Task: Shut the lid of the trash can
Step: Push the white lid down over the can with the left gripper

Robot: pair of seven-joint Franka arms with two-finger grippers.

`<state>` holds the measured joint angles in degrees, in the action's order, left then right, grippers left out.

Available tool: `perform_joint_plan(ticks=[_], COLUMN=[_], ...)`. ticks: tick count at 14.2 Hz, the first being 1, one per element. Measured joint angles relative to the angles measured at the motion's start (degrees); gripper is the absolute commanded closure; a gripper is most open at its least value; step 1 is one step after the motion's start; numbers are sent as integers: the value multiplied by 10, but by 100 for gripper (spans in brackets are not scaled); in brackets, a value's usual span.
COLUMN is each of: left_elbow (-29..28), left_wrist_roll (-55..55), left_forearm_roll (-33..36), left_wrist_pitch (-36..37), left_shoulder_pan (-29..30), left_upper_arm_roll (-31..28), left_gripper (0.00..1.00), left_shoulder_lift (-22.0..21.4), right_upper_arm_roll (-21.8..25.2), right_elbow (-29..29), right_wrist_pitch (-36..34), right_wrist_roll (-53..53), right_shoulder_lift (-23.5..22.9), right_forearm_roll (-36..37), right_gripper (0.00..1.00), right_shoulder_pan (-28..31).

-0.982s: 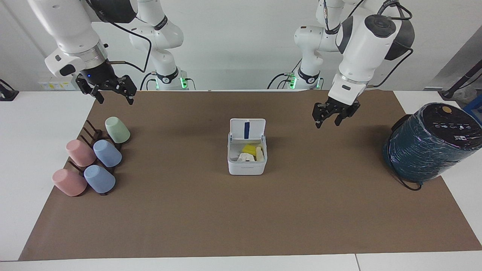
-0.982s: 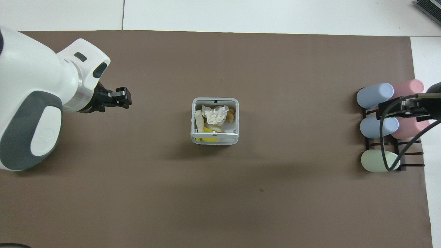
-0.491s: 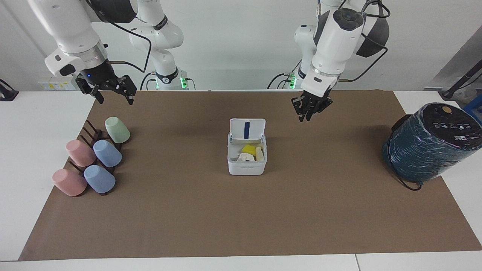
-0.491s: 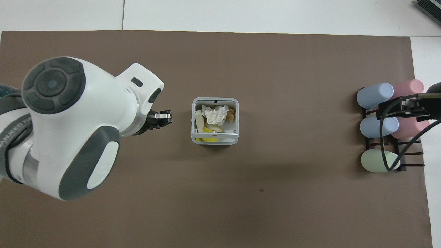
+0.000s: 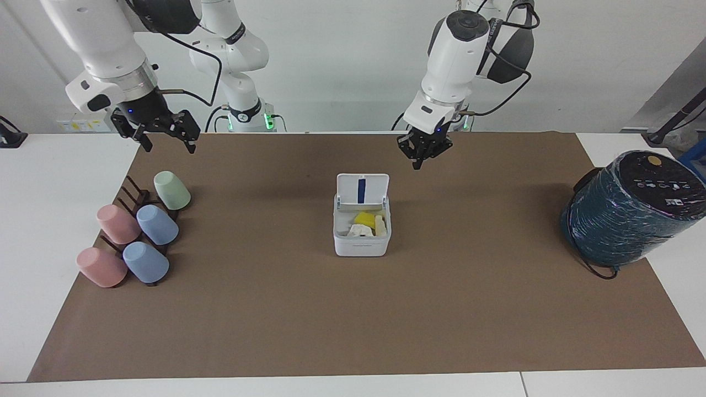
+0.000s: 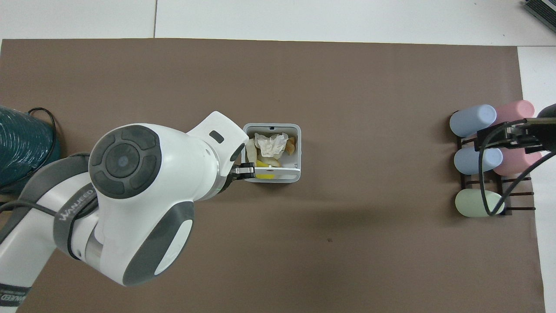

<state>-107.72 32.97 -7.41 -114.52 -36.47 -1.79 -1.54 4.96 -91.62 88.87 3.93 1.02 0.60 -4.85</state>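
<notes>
The trash can (image 5: pixel 361 234) sits near the middle of the brown mat (image 5: pixel 353 309), with its lid (image 5: pixel 362 191) standing upright on the side nearer the robots, the blue strip on its underside facing away from them. Crumpled white paper (image 6: pixel 271 144) and yellow scraps (image 5: pixel 364 218) lie inside the can. The left gripper (image 5: pixel 423 150) hangs in the air above the mat, apart from the lid and up off it, toward the left arm's end of the table from the lid; its fingers look pressed close together and hold nothing. The right gripper (image 5: pixel 164 132) waits with its fingers spread over the mat's edge at the right arm's end, above a rack (image 5: pixel 134 199) of pink, blue and green cups (image 5: pixel 157 224). A dark teal wrapped cylinder (image 5: pixel 629 212) stands at the left arm's end.
</notes>
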Motion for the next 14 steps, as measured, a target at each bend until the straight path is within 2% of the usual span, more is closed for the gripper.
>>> perform_joint_plan(ticks=[4,6,14], left_elbow=[-43,-68,-83], left_wrist_roll=[8,12,13], left_forearm_roll=[-30,-32,-70], left_wrist_pitch=[-65,-120,-301], left_shoulder_pan=[-44,-57,-40], left_upper_arm_roll=[0,0,-12], left_gripper=[98,98,98], left_shoulder_lift=[0,2,45], right_upper_arm_roll=[0,0,0], right_elbow=[0,0,0], right_wrist_pitch=[0,0,0], right_wrist_roll=[0,0,0], right_shoulder_lift=[0,0,0], right_forearm_roll=[0,0,0], right_gripper=[0,0,0], right_shoulder_pan=[0,0,0])
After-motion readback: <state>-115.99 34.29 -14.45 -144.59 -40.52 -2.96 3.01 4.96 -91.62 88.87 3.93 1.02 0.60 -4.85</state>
